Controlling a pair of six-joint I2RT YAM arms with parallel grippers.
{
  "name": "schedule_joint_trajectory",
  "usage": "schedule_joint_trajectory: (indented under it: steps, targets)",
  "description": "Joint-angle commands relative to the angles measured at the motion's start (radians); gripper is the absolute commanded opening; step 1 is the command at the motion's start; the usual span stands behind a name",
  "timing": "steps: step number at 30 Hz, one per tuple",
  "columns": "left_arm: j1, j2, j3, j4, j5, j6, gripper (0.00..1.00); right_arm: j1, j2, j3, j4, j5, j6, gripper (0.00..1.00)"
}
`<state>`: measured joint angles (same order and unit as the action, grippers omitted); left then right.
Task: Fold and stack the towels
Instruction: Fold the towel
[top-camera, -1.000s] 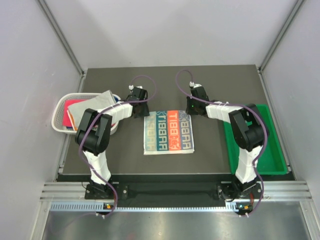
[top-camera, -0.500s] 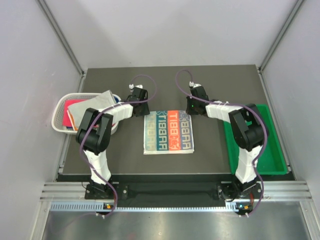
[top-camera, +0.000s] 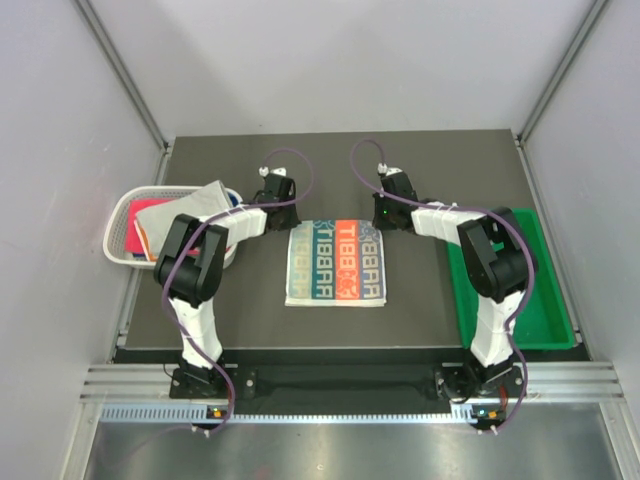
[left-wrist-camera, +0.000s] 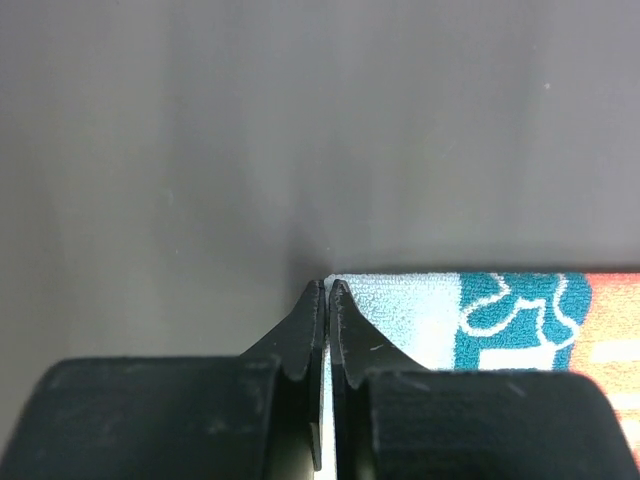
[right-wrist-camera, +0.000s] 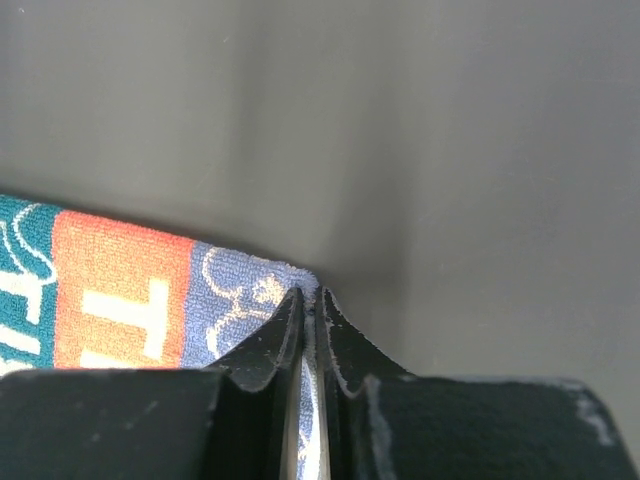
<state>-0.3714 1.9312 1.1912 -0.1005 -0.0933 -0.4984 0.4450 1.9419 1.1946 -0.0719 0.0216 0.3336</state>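
Step in hand: we judge this to be the start of the first fold, with both far corners of the printed towel (top-camera: 336, 263) being taken up.
Towel: it lies flat and spread at the middle of the counter (top-camera: 450, 170), print side up.
Left gripper (left-wrist-camera: 327, 292): closed tight right at the far left corner; we cannot tell whether cloth is caught between the tips.
Right gripper (right-wrist-camera: 310, 298): pinched nearly closed on the far right corner, with cloth showing between the jaws.
Next move: we would lift both corners together and carry them evenly toward the near edge.
Risk: the left corner may slip free and skew the fold.
Around: a white mesh basket (top-camera: 118, 218) holding more towels (top-camera: 185, 207) on the left, and a green tray (top-camera: 555, 315) on the right.
In the way: we see nothing across the fold path.
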Motion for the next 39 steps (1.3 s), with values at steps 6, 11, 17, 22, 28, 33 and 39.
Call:
schedule_joint_trajectory:
  steps: [6,11,17,22,28,33,39]
  targets:
    - [0.008,0.037,0.034,0.172,-0.022,-0.028,0.0,-0.043,0.017,0.051,0.064,-0.017,-0.021,0.04]
    - [0.02,0.089,0.103,0.321,-0.011,-0.042,0.0,-0.083,0.029,0.114,0.141,-0.068,-0.048,0.03]
    - [0.032,0.065,0.078,0.453,-0.013,-0.026,0.0,-0.088,-0.038,0.083,0.213,-0.069,-0.057,0.02]
    - [0.035,-0.027,-0.002,0.487,0.021,-0.008,0.0,-0.088,-0.122,-0.056,0.32,-0.068,-0.053,0.02]
    - [0.037,-0.126,-0.149,0.527,0.055,-0.023,0.0,-0.083,-0.243,-0.196,0.369,-0.075,-0.034,0.01]
    - [0.035,-0.201,-0.255,0.541,0.086,-0.046,0.0,-0.075,-0.307,-0.312,0.389,-0.086,-0.001,0.01]
    - [0.034,-0.281,-0.358,0.553,0.089,-0.072,0.0,-0.049,-0.389,-0.421,0.417,-0.095,0.031,0.01]
